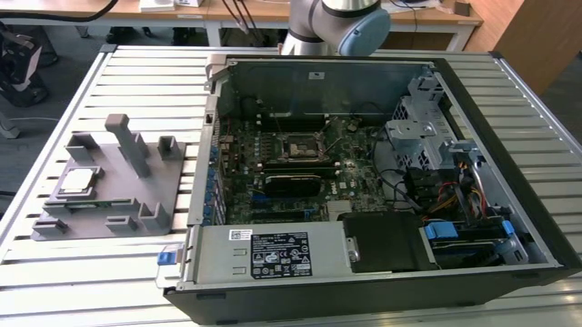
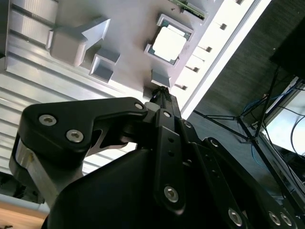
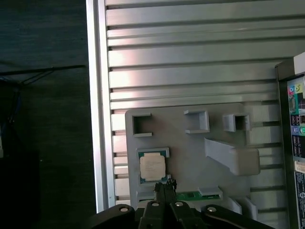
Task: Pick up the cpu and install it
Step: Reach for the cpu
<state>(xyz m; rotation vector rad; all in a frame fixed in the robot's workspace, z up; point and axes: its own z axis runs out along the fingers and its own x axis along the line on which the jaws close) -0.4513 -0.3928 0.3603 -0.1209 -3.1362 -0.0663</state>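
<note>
Exterior view: the cpu [image 1: 76, 179] sits in a framed seat on the grey fixture plate [image 1: 127, 191], at the exterior view's left on the slatted table [image 1: 136, 75]. The open computer case [image 1: 509, 170] lies well apart from it at the right, with its black socket [image 1: 300, 146] on the board.

Second wrist view: the gripper [image 2: 159, 91] has its tips drawn together with nothing between them, and the cpu [image 2: 166, 44] lies beyond them, untouched.

First wrist view: the closed tips of the gripper [image 3: 165, 183] hover near a corner of the cpu [image 3: 153, 167], which lies flat in its seat.
</note>
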